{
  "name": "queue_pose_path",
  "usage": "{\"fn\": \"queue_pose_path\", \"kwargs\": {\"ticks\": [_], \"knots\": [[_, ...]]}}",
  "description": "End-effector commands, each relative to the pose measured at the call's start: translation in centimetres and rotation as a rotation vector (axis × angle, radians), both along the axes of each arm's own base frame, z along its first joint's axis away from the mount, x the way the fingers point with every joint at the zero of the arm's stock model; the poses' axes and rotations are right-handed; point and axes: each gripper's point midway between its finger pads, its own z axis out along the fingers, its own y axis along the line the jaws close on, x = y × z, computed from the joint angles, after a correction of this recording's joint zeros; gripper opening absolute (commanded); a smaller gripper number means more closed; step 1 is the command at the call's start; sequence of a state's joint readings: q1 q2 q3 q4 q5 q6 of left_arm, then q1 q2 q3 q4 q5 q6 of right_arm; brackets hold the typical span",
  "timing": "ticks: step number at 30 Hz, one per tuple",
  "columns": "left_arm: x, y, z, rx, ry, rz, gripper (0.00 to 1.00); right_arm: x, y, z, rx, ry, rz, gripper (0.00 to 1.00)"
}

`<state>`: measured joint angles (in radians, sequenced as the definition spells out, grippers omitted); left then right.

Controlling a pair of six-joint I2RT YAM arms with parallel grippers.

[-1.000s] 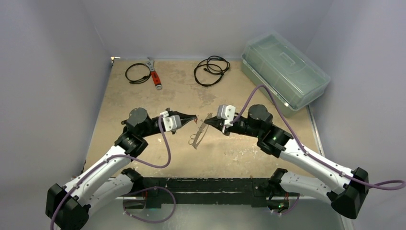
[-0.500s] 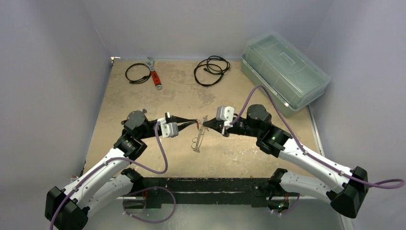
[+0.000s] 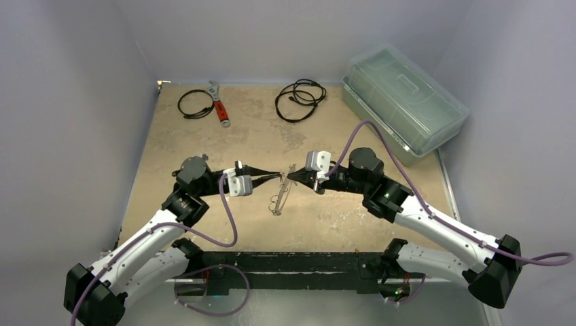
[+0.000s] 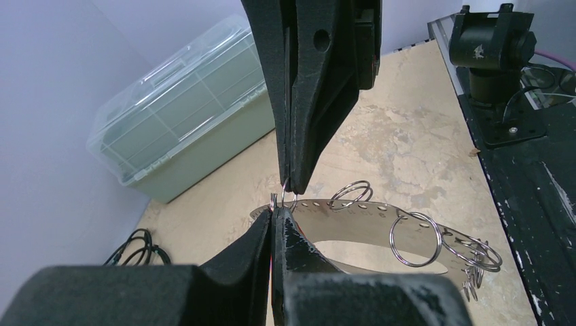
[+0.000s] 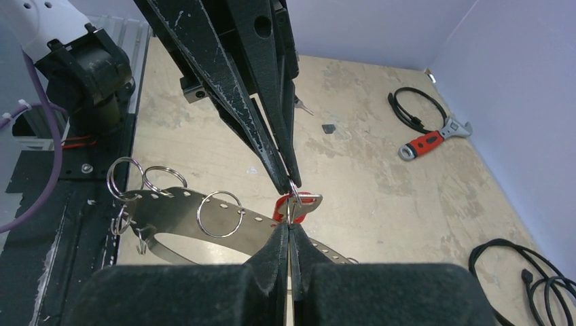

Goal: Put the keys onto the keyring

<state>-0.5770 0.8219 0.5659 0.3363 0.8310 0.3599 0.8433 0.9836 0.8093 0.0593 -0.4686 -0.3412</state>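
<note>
Two grippers meet tip to tip at the centre of the top view. The left gripper (image 3: 277,175), jaws pressed together, pinches a red-headed key (image 5: 302,202). The right gripper (image 3: 292,178), likewise clamped, pinches the keyring (image 5: 178,216), a perforated metal band carrying split rings (image 5: 219,213) that trails toward the lower left of the right wrist view.

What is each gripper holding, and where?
Left gripper pinches the red key at its head; right gripper apparently pinches the keyring by the small ring at its end.
</note>
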Motion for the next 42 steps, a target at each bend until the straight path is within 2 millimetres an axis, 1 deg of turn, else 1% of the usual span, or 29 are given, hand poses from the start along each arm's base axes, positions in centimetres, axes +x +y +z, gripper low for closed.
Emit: {"fn": "queue_pose_path", "kwargs": {"ticks": [1,7,17,25,32,42], "knots": [[-0.9,-0.4,0.7,-0.017,-0.053,-0.057,0.0,-0.1,0.4,2.6,0.05,-0.039,0.028,0.0],[-1.3,-0.6,0.5,-0.009,-0.053,-0.081,0.0,-0.1,0.5,2.4,0.045,-0.035,0.028,0.0],[-1.6,-0.8,-0.1,0.017,-0.049,-0.097,0.0,-0.1,0.2,2.7,0.047,-0.038,0.018,0.0],[-1.5,-0.8,-0.4,0.033,-0.038,-0.097,0.0,-0.1,0.1,3.0,0.05,-0.043,0.012,0.0],[-1.3,-0.8,-0.8,0.049,-0.028,-0.084,0.0,-0.4,-0.2,3.6,0.064,-0.057,0.013,0.0],[-1.3,-0.9,-0.6,0.047,-0.027,-0.087,0.0,-0.6,-0.2,3.8,0.071,-0.058,0.024,0.0]]}}
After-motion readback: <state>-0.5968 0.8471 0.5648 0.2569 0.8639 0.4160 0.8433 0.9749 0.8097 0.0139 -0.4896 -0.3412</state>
